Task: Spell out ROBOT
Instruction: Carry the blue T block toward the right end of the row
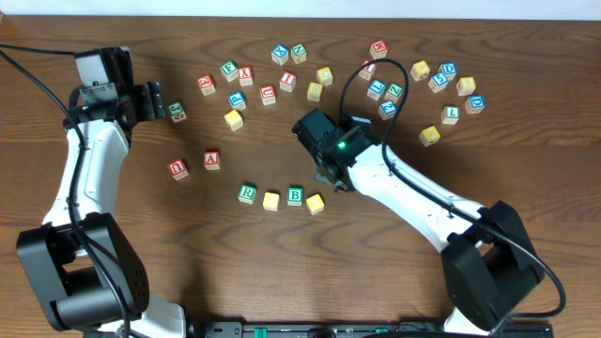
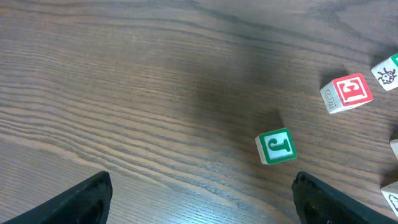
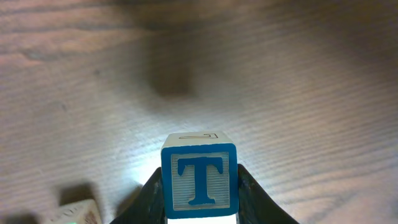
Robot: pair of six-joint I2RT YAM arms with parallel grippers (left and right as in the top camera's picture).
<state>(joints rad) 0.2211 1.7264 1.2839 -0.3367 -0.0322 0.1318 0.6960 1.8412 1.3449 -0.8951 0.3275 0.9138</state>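
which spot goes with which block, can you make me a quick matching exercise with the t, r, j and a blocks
Things:
1. blue T cube
2. green R cube
3. green J cube
4. red A cube

Places:
a. left end of the line, next to a yellow cube
b. clamped in the right gripper
c. on the table ahead of the open left gripper
d. beside the red U cube

Pairs: 1-b, 2-a, 3-c, 4-d
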